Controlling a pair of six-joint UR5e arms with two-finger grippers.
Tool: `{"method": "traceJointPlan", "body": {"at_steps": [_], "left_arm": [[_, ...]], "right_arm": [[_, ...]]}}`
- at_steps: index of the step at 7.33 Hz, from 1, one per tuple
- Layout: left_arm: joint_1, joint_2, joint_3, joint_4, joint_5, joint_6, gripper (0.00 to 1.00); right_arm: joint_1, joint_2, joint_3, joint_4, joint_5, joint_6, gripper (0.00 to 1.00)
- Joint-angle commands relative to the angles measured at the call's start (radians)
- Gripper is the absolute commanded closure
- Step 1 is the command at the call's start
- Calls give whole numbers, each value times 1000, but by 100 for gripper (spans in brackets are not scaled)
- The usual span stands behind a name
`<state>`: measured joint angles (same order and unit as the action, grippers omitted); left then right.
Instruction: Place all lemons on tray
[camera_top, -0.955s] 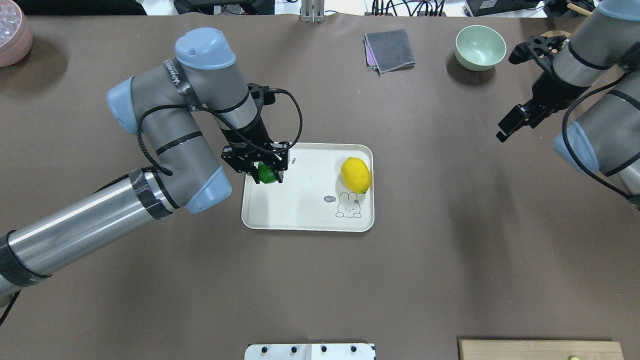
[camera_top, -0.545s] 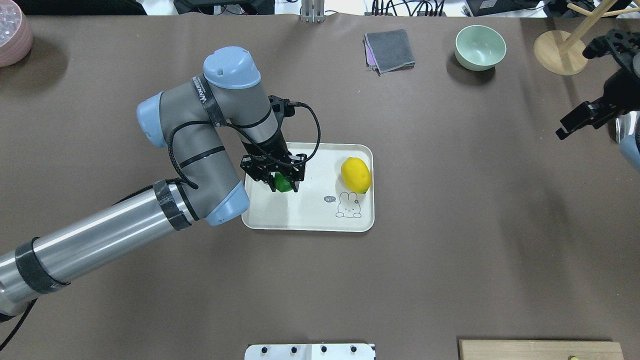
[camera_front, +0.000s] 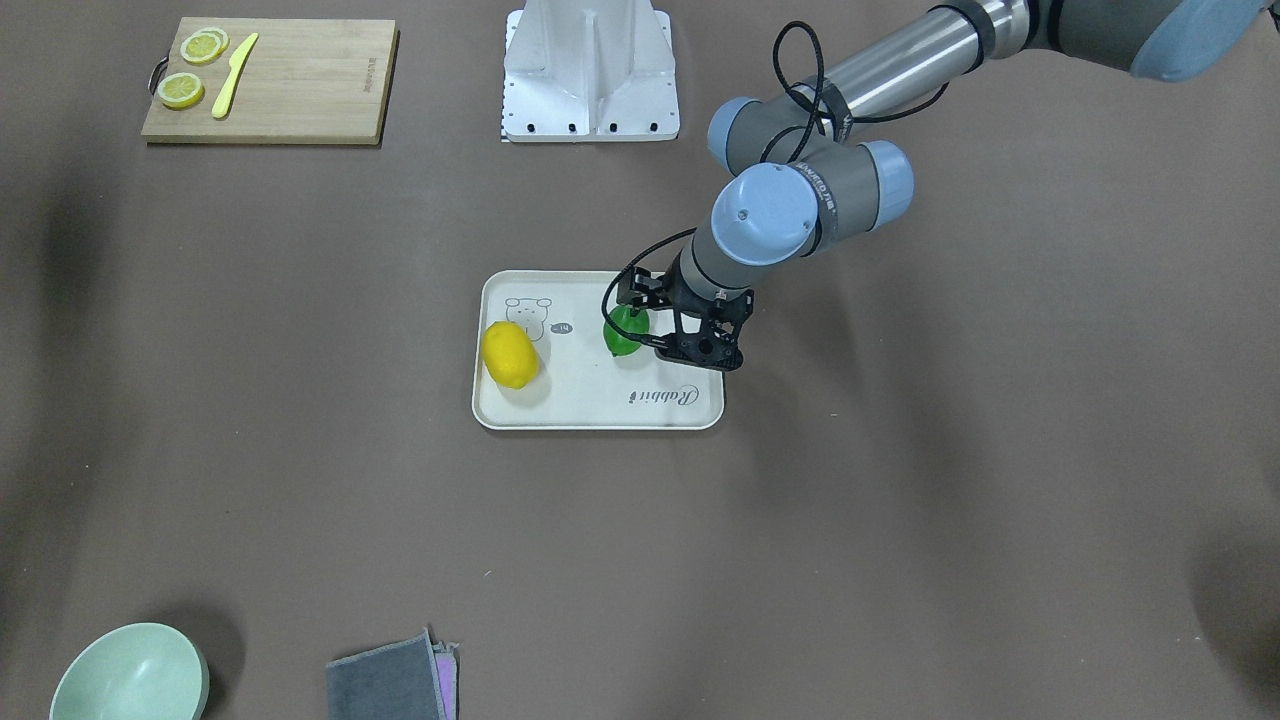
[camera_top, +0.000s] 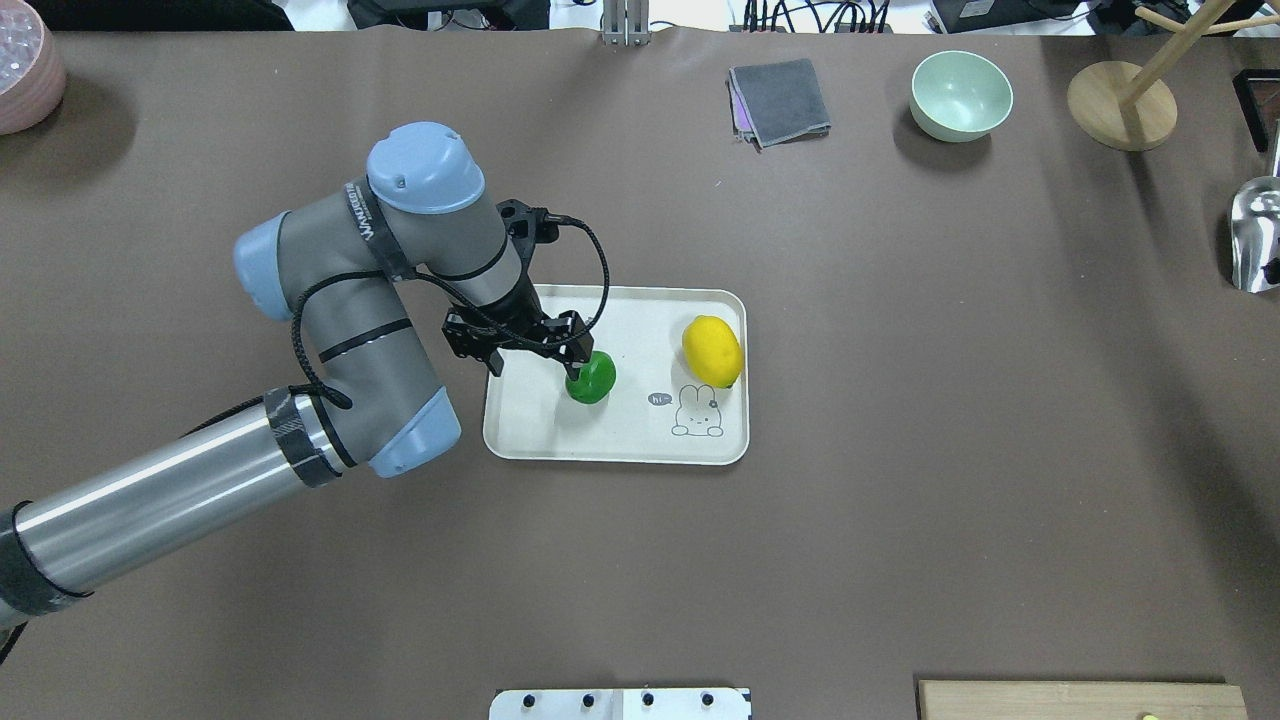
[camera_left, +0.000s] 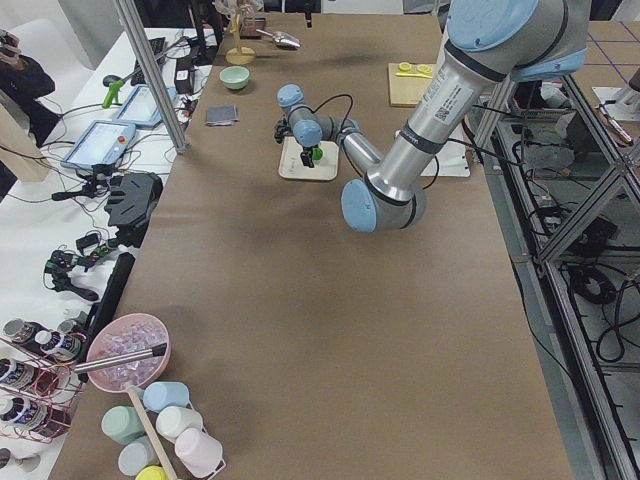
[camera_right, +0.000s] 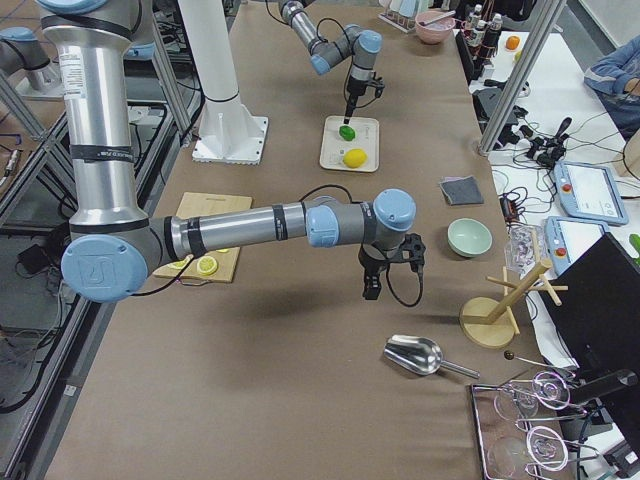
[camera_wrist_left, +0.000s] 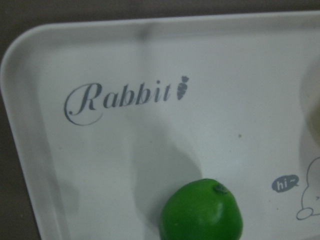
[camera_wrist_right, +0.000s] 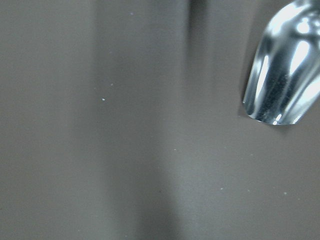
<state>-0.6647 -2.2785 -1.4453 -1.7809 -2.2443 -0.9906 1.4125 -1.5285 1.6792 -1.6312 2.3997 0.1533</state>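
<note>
The cream-white tray (camera_top: 620, 425) lies mid-table, also in the front-facing view (camera_front: 600, 410) and the left wrist view (camera_wrist_left: 45, 150). The yellow lemon (camera_top: 711, 350) lies at its right end. The green lemon (camera_top: 591, 377) lies on the tray near the middle, also in the front-facing view (camera_front: 624, 333) and the left wrist view (camera_wrist_left: 201, 211). My left gripper (camera_top: 537, 362) is open just above the tray, its right finger beside the green lemon. My right gripper (camera_right: 370, 287) shows only in the exterior right view, over bare table; it is open.
A green bowl (camera_top: 961, 95), a grey cloth (camera_top: 779, 100) and a wooden stand (camera_top: 1120, 105) are at the far side. A metal scoop (camera_top: 1255, 235) lies at the right edge. A cutting board (camera_front: 300, 90) with lemon slices is near the robot's base.
My left gripper moved right over the tray with the green lemon, then opened and let it go. My right arm drew back out of the overhead view.
</note>
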Motion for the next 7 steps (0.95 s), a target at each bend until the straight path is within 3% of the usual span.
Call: {"method": "traceJointPlan", "body": {"at_steps": [1,3,4,5,7], "left_arm": [[-146,100,-129,84,25,99,2],[-283,123,-264,385,139,471,2],[-333,135,-341,522,234,536,2],[-381,231,-389,559,291,561,2],[-523,435,-394,551,270,566,2]], "right_arm": [[86,-16,-53,5,-29,-62,0],[147,-19,-67,11,-60,-93,0],[161,-19,-59,10,-65,-86,0],[169,-21,-61,8,-66,-78,0],[169,-21,-70,7,-62,-78,0]]}}
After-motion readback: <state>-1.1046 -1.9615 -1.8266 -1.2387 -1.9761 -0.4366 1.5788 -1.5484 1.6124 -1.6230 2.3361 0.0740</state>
